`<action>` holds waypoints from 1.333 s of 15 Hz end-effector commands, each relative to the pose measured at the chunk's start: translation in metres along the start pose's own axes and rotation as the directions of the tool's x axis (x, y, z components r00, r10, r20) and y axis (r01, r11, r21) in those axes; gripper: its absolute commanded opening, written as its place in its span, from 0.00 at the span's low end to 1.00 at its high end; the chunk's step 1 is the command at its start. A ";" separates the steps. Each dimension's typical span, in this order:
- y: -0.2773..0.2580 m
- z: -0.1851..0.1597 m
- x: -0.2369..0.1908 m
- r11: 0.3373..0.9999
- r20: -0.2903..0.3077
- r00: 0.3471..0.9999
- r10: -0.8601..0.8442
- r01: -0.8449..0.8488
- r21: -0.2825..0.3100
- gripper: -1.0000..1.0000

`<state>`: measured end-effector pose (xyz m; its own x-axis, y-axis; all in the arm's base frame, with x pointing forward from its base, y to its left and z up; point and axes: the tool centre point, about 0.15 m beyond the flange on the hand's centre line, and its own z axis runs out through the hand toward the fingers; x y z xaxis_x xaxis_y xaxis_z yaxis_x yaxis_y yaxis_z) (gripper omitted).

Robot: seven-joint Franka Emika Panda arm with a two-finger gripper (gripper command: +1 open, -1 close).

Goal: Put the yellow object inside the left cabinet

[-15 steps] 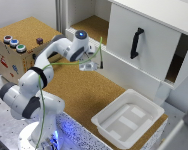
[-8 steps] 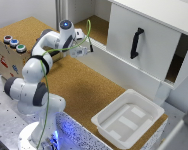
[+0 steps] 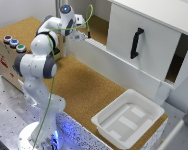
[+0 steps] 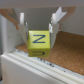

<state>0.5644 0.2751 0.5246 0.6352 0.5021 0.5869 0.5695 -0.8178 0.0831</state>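
Observation:
A yellow object (image 4: pixel 40 43), a cube with a dark letter on its face, sits between the fingers (image 4: pixel 22 24) of my gripper (image 4: pixel 40 36), which is shut on it. The cube hangs just above a white ledge (image 4: pixel 30 70), with cork-brown floor (image 4: pixel 62 54) behind it. In the exterior view the gripper (image 3: pixel 80 35) is at the front edge of the left cabinet (image 3: pixel 97 27), the open white-walled section with the cork floor. The hand hides the cube in that view.
To the exterior view's right of the opening stands a white door with a black handle (image 3: pixel 136 42). A white tray (image 3: pixel 106 120) lies on the cork table at the front right. A cork box with coloured buttons (image 3: pixel 11 42) stands at the left.
The arm has carried the cube up and back across the table, from over the cork surface to the cabinet's front edge. The gripper has stayed shut on it.

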 end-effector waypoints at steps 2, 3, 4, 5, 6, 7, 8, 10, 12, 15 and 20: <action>0.060 0.055 0.035 0.971 0.166 0.957 0.238 -0.233 -0.050 0.00; 0.067 0.062 0.034 0.962 0.174 0.946 0.274 -0.265 -0.072 0.00; 0.070 0.067 0.036 0.959 0.181 0.943 0.278 -0.263 -0.103 0.00; 0.070 0.070 0.036 0.960 0.181 0.946 0.269 -0.247 -0.135 0.00; 0.071 0.074 0.036 0.957 0.190 0.943 0.272 -0.244 -0.158 0.00; 0.073 0.081 0.033 0.952 0.200 0.939 0.280 -0.244 -0.186 0.00; 0.075 0.088 0.028 0.942 0.202 0.932 0.302 -0.260 -0.210 0.00; 0.079 0.094 0.021 0.913 0.202 0.907 0.369 -0.314 -0.260 1.00; 0.075 0.082 0.018 0.902 0.141 0.914 0.381 -0.333 -0.276 1.00; 0.070 0.044 0.014 0.910 0.032 0.935 0.352 -0.334 -0.244 1.00; 0.051 -0.024 -0.025 0.937 -0.076 0.962 0.262 -0.272 -0.218 1.00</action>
<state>0.6418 0.2302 0.5061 0.8076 0.2128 0.5501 0.2394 -0.9706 0.0241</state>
